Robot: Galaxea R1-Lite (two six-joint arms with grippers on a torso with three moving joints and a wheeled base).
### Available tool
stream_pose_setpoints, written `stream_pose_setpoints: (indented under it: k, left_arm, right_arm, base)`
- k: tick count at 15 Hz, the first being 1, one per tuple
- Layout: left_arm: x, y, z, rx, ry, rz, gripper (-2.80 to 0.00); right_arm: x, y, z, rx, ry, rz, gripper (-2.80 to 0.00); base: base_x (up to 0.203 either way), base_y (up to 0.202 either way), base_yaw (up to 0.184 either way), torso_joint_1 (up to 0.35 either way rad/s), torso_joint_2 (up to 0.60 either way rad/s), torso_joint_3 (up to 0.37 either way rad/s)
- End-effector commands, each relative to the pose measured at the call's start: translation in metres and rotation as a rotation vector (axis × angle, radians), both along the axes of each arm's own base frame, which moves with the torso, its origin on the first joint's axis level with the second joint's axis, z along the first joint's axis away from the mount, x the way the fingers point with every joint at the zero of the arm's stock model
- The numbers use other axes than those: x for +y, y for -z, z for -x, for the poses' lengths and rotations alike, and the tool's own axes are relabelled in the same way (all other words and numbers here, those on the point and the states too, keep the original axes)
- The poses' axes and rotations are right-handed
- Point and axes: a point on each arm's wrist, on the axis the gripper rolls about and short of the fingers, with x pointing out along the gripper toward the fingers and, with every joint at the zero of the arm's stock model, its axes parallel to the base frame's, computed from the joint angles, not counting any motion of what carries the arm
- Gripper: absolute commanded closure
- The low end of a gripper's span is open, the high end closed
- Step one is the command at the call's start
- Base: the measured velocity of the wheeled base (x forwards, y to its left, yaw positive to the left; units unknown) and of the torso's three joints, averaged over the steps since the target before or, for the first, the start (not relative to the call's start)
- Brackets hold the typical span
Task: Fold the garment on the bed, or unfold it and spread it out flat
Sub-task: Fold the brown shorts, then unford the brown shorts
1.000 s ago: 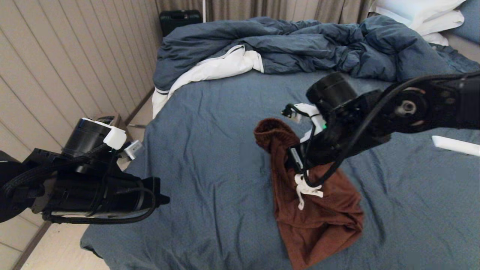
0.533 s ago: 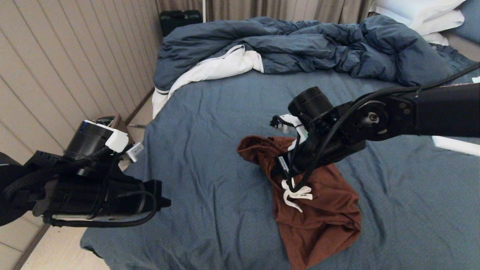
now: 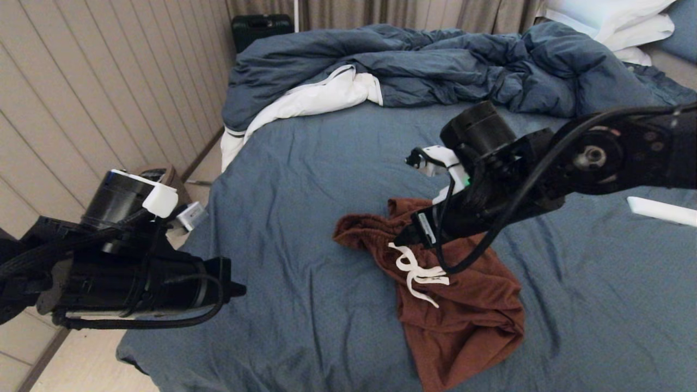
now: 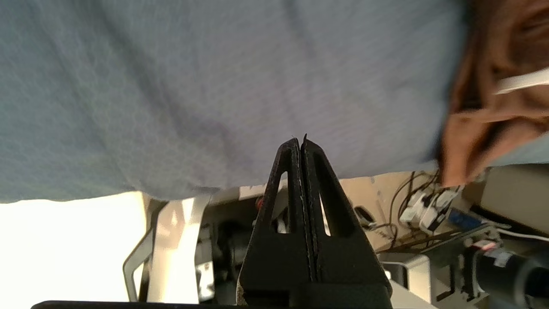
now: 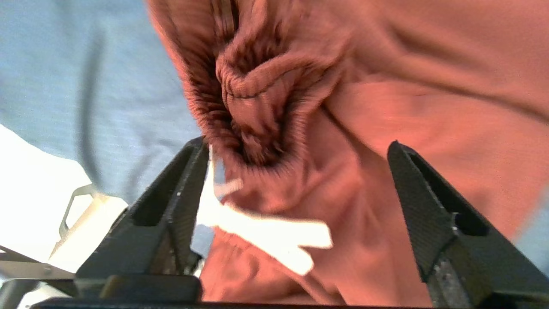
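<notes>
Right gripper (image 5: 296, 171): jaws spread wide, holding nothing, poised just above the bunched waistband of the shorts (image 3: 457, 294). In the head view it (image 3: 405, 238) sits near picture centre, at about 3 o'clock from centre, its arm reaching in from the right edge.

Shorts: rust-brown knit, lying crumpled on the bed (image 3: 305, 207), unfolded but not flat. The waistband end points toward 10 o'clock; the legs trail toward 5 o'clock, down to the near edge. The gathered waistband (image 5: 257, 98) is puckered in on itself between the open fingers. The white drawstring (image 3: 416, 272) lies loosely looped on top of the fabric, just beside the gripper tip.

Left gripper (image 4: 302, 143): fingers pressed together, empty, held off the bed's near left corner, at 8 o'clock from the shorts and well apart from them (image 4: 484, 124).

Bed: slate-blue sheet, creased. Duvet (image 3: 435, 65): dark blue with white lining, heaped across the far side at 12 o'clock. Pillows (image 3: 615, 19): white, at 1 o'clock. White flat object (image 3: 661, 211): on the sheet at 3 o'clock; kind cannot be told.

Containers in view: a black suitcase beyond the bed by the curtain, and a wastebin partly hidden behind the left arm.
</notes>
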Motion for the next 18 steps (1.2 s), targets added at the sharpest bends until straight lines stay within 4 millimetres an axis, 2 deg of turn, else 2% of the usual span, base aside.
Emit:
stream_pose_setpoints:
  k: [1, 3, 5, 7, 8, 11, 14, 16, 18]
  left_arm:
    - [0.009, -0.024, 0.017, -0.1, -0.004, 0.05, 0.0]
    - [0.025, -0.053, 0.045, -0.238, -0.009, 0.094, 0.0]
    - [0.044, -0.075, 0.081, -0.354, -0.036, 0.105, 0.0]
    - [0.065, -0.084, 0.115, -0.451, -0.107, 0.048, 0.0]
    - [0.075, -0.083, 0.133, -0.494, -0.151, 0.003, 0.0]
    - [0.103, -0.071, 0.183, -0.532, -0.231, -0.096, 0.0]
    - [0.124, -0.046, 0.226, -0.496, -0.284, -0.157, 0.0]
    - [0.127, -0.021, 0.224, -0.414, -0.406, -0.251, 0.0]
    - [0.126, -0.014, 0.225, -0.389, -0.538, -0.277, 0.0]
  right_arm:
    - [-0.021, -0.045, 0.033, -0.118, 0.008, -0.068, 0.0]
    - [-0.048, -0.081, 0.073, -0.222, 0.034, -0.111, 0.0]
    - [-0.08, -0.105, 0.121, -0.274, 0.061, -0.129, 0.0]
    - [-0.112, -0.114, 0.166, -0.316, 0.112, -0.144, 0.0]
    - [-0.128, -0.11, 0.187, -0.331, 0.157, -0.144, 0.0]
    - [-0.163, -0.073, 0.242, -0.345, 0.329, -0.116, 0.0]
    - [-0.176, -0.02, 0.296, -0.393, 0.416, -0.113, 0.0]
    - [-0.18, 0.027, 0.318, -0.368, 0.437, -0.097, 0.0]
    - [-0.181, 0.064, 0.336, -0.36, 0.461, -0.091, 0.0]
  base:
    - [0.0, 0.0, 0.0, 0.0, 0.0, 0.0]
    - [0.0, 0.0, 0.0, 0.0, 0.0, 0.0]
    - [0.0, 0.0, 0.0, 0.0, 0.0, 0.0]
    - [0.0, 0.0, 0.0, 0.0, 0.0, 0.0]
    - [0.0, 0.0, 0.0, 0.0, 0.0, 0.0]
    - [0.0, 0.0, 0.0, 0.0, 0.0, 0.0]
    - [0.0, 0.0, 0.0, 0.0, 0.0, 0.0]
    - [0.0, 0.0, 0.0, 0.0, 0.0, 0.0]
    - [0.0, 0.0, 0.0, 0.0, 0.0, 0.0]
